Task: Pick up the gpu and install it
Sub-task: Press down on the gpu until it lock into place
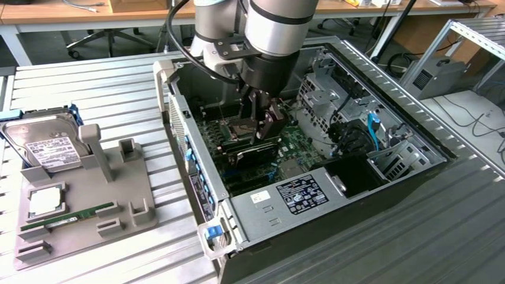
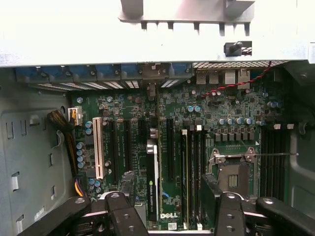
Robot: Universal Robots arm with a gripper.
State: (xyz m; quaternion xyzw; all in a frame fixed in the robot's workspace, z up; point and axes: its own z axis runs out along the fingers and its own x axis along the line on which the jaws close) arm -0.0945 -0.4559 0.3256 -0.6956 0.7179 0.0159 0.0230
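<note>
gripper (image 2: 167,206): jaws wide, holding nothing, just above gpu (image 2: 153,184)
gpu: standing in motherboard (image 2: 226,105) slot
risk: card maybe not fully seated; lifting could snag it

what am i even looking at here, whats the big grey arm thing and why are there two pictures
The big grey thing is a robot arm. At its tip is a claw, which has reached down into an open computer case. Its jaws stand open and hold nothing.

One picture comes from a camera standing off to the side. The other comes from a camera on the arm's wrist, looking down at the green motherboard, with the claw's dark fingers along one edge.

The thin dark card standing upright in a slot between the fingers is the gpu; it looks already set in place.

Beside the case a grey tray holds spare parts: a silver hard drive, a square chip and a green RAM stick.
</note>
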